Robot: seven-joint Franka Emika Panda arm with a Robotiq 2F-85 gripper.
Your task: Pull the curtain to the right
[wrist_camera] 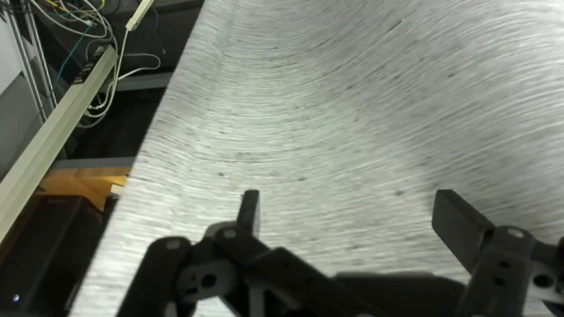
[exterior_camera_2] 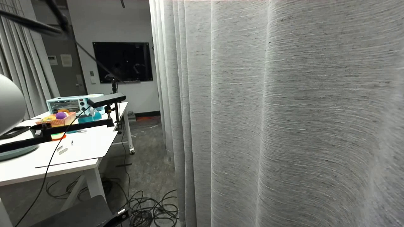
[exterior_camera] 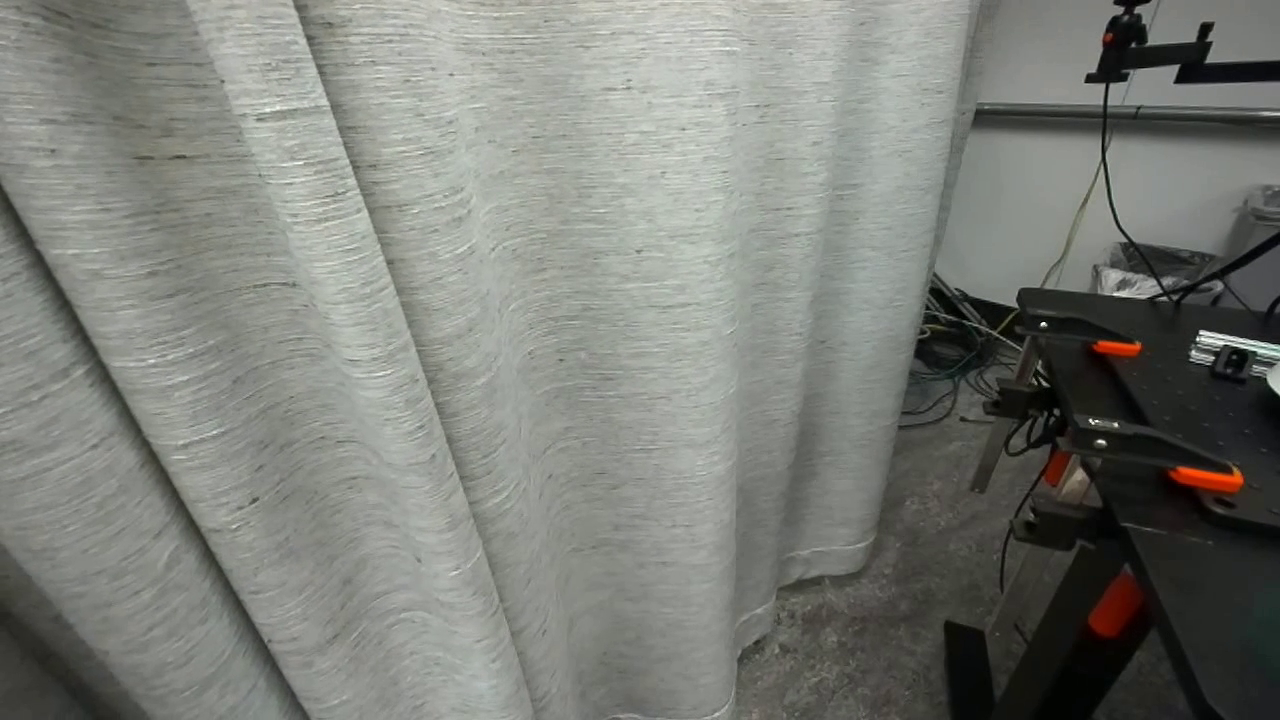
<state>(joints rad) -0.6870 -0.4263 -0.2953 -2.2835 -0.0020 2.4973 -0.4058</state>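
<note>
In an exterior view, the curtain (exterior_camera: 620, 300) hangs upright, its long axis running top to bottom across the left and middle, left of a black desk (exterior_camera: 1215, 590). In the wrist view, the tool (wrist_camera: 348, 212) has its fingers (wrist_camera: 462, 229) wide apart in front of the curtain (whether they touch it, I cannot tell). In an exterior view, the curtain, light grey and finely streaked crosswise, falls in deep folds at right, with a white desk (exterior_camera_2: 75, 166) at left.

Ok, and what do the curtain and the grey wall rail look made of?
Curtain: woven fabric, mostly matte, given the fine horizontal threads and soft folds; fibre unclear. Grey wall rail: probably metal, from its dull sheen, though painted plastic is possible.
</note>
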